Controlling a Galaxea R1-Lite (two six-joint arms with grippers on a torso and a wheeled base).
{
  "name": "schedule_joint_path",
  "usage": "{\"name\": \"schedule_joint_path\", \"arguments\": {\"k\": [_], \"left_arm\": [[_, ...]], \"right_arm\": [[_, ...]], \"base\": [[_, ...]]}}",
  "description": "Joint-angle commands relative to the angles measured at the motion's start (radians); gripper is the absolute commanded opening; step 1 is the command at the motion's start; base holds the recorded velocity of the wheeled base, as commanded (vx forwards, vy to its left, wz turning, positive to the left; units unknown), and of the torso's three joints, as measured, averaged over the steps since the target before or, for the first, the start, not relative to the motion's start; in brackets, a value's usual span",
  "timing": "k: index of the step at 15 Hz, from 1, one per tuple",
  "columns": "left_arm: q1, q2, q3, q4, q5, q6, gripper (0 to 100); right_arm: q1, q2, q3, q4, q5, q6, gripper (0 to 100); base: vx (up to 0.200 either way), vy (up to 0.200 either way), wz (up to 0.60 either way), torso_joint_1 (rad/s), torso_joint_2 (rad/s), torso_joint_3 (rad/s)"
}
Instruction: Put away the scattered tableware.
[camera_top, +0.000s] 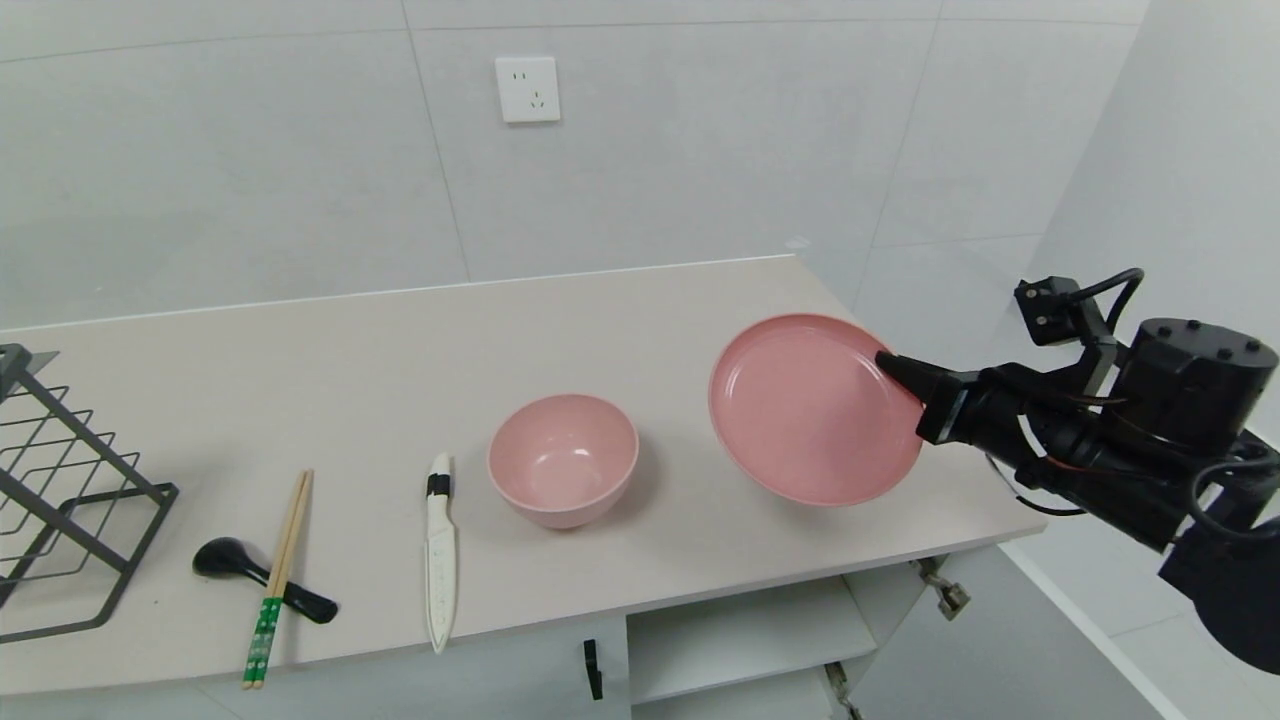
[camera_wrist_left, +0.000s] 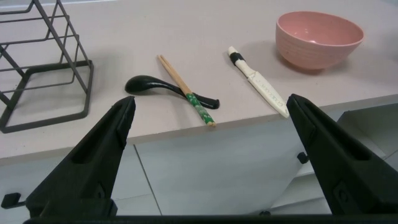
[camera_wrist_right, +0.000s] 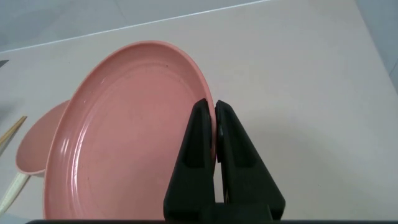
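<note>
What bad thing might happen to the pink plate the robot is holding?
The right gripper pinches the pink plate only at its rim, tilted, so it might slip and drop. Carried toward the rack, its low edge might bump the pink bowl.

Pink plate (camera_top: 800, 410), pink bowl (camera_top: 562, 460), black spoon (camera_top: 225, 557), white knife (camera_top: 440, 560).

You've got a beige countertop (camera_top: 400, 380) running along a pale tiled wall (camera_top: 250, 170). A white wall socket (camera_top: 527, 89) sits on that wall, above the counter's middle. Under the counter's front edge you'll see white cabinets: a black handle (camera_top: 592, 668) on the closed front, an open shelf compartment (camera_top: 750, 640) just beside it, and a metal hinge (camera_top: 945, 592) on the compartment's right side.
</note>
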Motion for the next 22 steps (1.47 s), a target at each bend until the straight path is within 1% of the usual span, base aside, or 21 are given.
{"name": "schedule_joint_path", "arguments": {"k": [1, 2, 3, 4, 5, 7, 8, 9, 11, 12, 13, 14, 15, 16, 19, 22], "left_arm": [[0.000, 0.001, 0.000, 0.000, 0.000, 0.000, 100], [0.000, 0.001, 0.000, -0.011, -0.002, 0.005, 100], [0.000, 0.001, -0.006, -0.121, -0.002, 0.005, 100], [0.005, 0.012, -0.035, -0.304, -0.003, 0.000, 100], [0.011, 0.030, -0.069, -0.341, -0.003, 0.001, 100], [-0.002, 0.032, -0.081, -0.313, -0.005, -0.003, 100], [-0.008, 0.041, -0.106, -0.273, -0.022, -0.003, 100], [-0.020, 0.080, -0.164, -0.227, -0.065, -0.008, 100], [-0.052, 0.150, -0.238, -0.170, -0.081, -0.045, 100], [-0.121, 0.245, -0.290, -0.124, -0.080, -0.071, 100], [-0.141, 0.279, -0.299, -0.115, -0.080, -0.080, 100], [-0.179, 0.354, -0.304, -0.110, -0.081, -0.112, 100], [-0.195, 0.399, -0.302, -0.110, -0.081, -0.130, 100], [-0.219, 0.478, -0.302, -0.109, -0.088, -0.140, 100], [-0.221, 0.603, -0.316, -0.118, -0.115, -0.140, 100], [-0.221, 0.662, -0.348, -0.114, -0.120, -0.140, 100]], "right_arm": [[-0.001, -0.038, 0.017, -0.002, -0.001, 0.000, 0], [-0.001, -0.061, 0.033, -0.001, -0.001, 0.000, 0], [-0.001, -0.075, 0.045, -0.002, -0.001, 0.000, 0], [-0.001, -0.095, 0.059, -0.002, -0.001, 0.000, 0], [-0.004, -0.100, 0.067, -0.002, -0.001, 0.000, 0], [0.001, -0.110, 0.076, -0.004, -0.001, 0.000, 0], [0.004, -0.121, 0.082, -0.004, -0.003, -0.002, 0], [0.005, -0.141, 0.090, -0.002, -0.003, -0.002, 0], [0.001, -0.158, 0.100, -0.002, -0.003, -0.002, 0], [-0.002, -0.169, 0.117, -0.005, -0.001, -0.002, 0], [-0.004, -0.170, 0.120, -0.005, -0.001, 0.000, 0], [-0.005, -0.170, 0.126, -0.007, -0.001, -0.002, 0], [-0.005, -0.172, 0.128, -0.007, -0.001, -0.002, 0], [-0.005, -0.172, 0.128, -0.008, -0.003, -0.003, 0], [-0.004, -0.185, 0.134, -0.008, -0.003, -0.008, 0], [-0.005, -0.190, 0.171, -0.010, -0.003, -0.009, 0]], "base": [[0.000, 0.000, 0.00, 0.000, 0.00, 0.000], [0.000, 0.000, 0.00, 0.000, 0.00, 0.000], [0.000, 0.000, 0.00, 0.000, 0.00, 0.000], [0.000, 0.000, 0.00, 0.000, 0.00, 0.000], [0.000, 0.000, 0.00, 0.000, 0.00, 0.000], [0.000, 0.000, 0.00, 0.000, 0.00, 0.000], [0.000, 0.000, 0.00, 0.000, 0.00, 0.000], [0.000, 0.000, 0.00, 0.000, 0.00, 0.000], [0.000, 0.000, 0.00, 0.000, 0.00, 0.000], [0.000, 0.000, 0.00, 0.000, 0.00, 0.000], [0.000, 0.000, 0.00, 0.000, 0.00, 0.000], [0.000, 0.000, 0.00, 0.000, 0.00, 0.000], [0.000, 0.000, 0.00, 0.000, 0.00, 0.000], [0.000, 0.000, 0.00, 0.000, 0.00, 0.000], [0.000, 0.000, 0.00, 0.000, 0.00, 0.000], [0.000, 0.000, 0.00, 0.000, 0.00, 0.000]]}}
